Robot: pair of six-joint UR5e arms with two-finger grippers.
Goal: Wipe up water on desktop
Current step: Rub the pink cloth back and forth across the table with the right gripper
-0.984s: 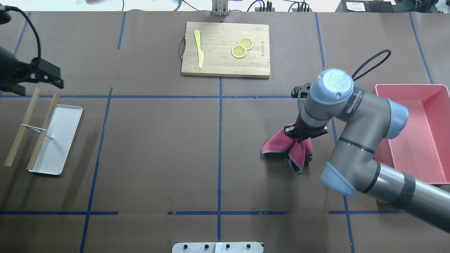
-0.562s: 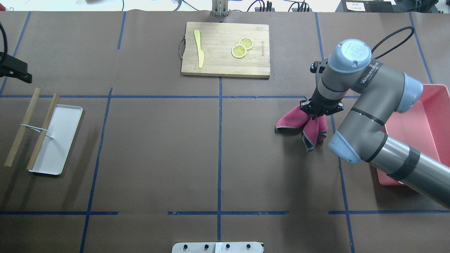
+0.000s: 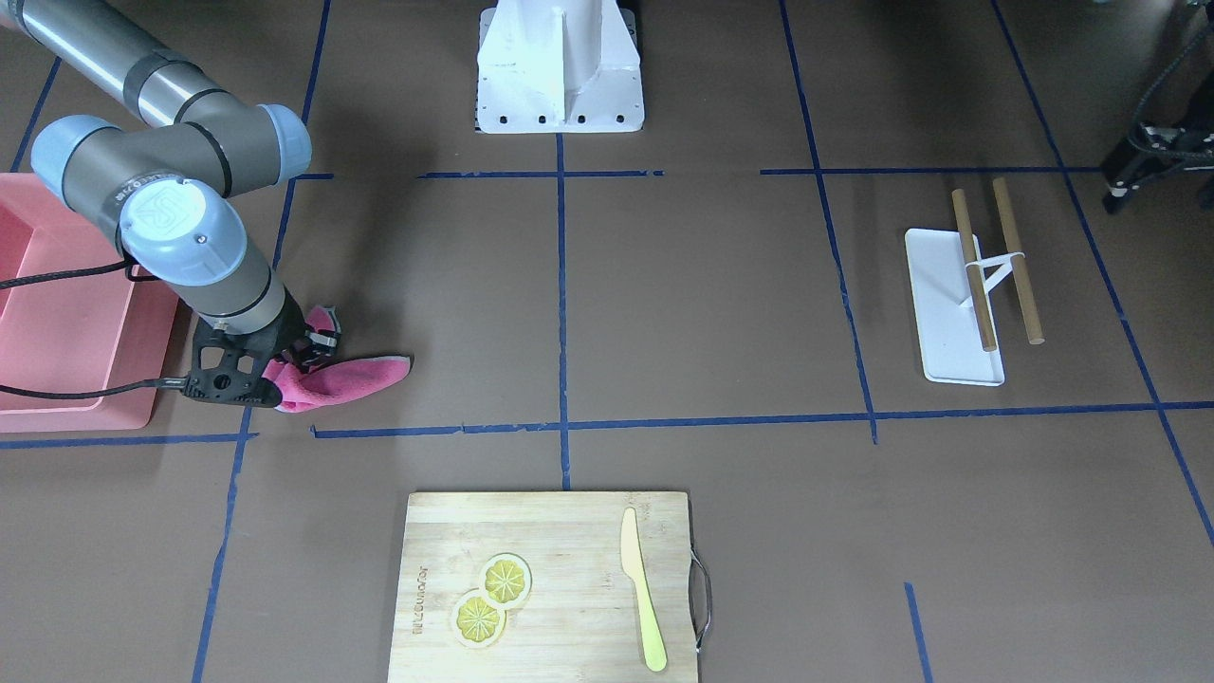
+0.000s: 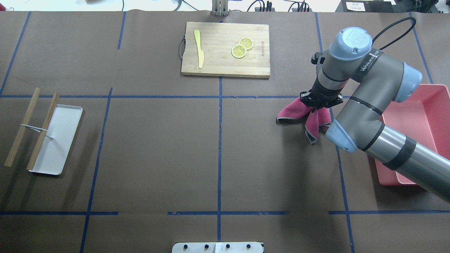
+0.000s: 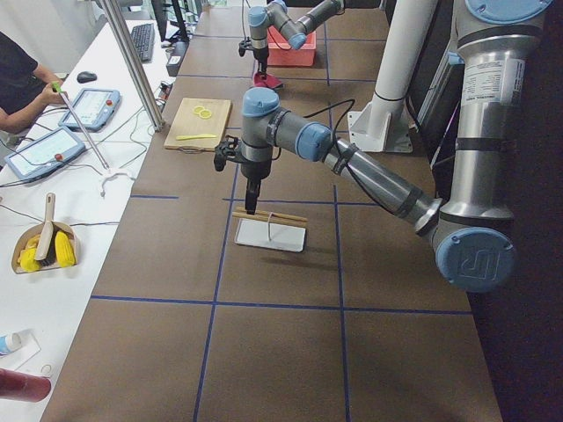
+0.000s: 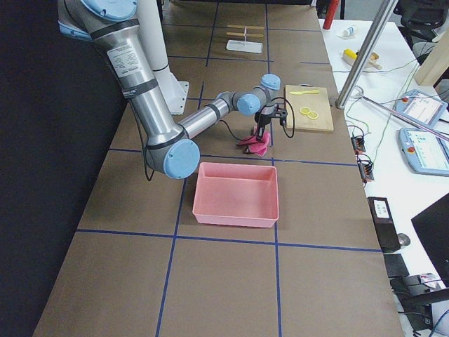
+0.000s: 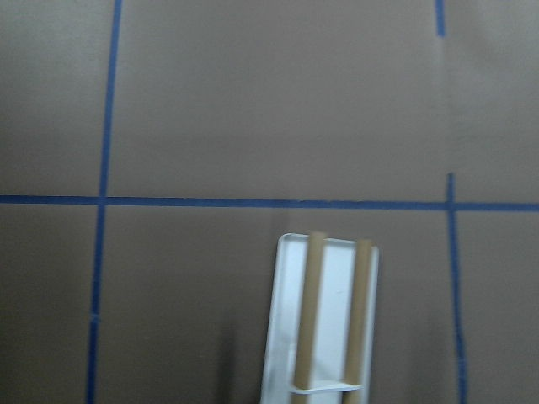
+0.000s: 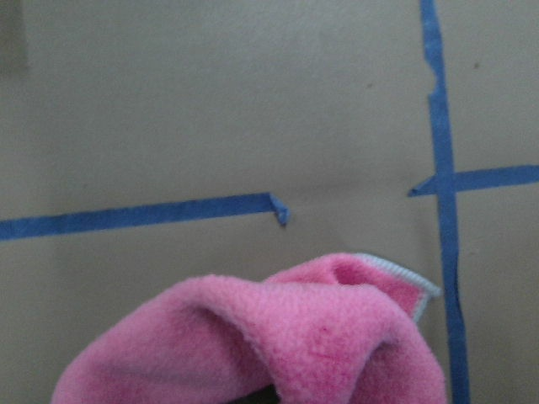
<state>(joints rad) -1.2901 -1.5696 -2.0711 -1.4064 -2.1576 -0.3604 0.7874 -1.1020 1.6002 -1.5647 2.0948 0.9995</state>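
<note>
The desktop (image 4: 158,147) is a brown surface with blue tape lines; I see no water on it. My right gripper (image 4: 320,105) points down and is shut on a bunched pink cloth (image 4: 293,112), whose loose ends drag on the desktop by a tape crossing. The cloth also shows in the front-facing view (image 3: 351,373) and fills the bottom of the right wrist view (image 8: 278,337). My left gripper (image 5: 252,204) hangs above the white tray at the robot's left. It is open.
A pink bin (image 4: 422,119) stands just right of the right arm. A bamboo cutting board (image 4: 225,49) with a yellow knife and lemon slices lies at the far centre. A white tray (image 4: 58,140) with two wooden sticks lies at the left.
My right gripper has dragged the pink cloth away from the robot and a little right, up to the cross tape line. My left gripper has left the overhead view at the left edge.
</note>
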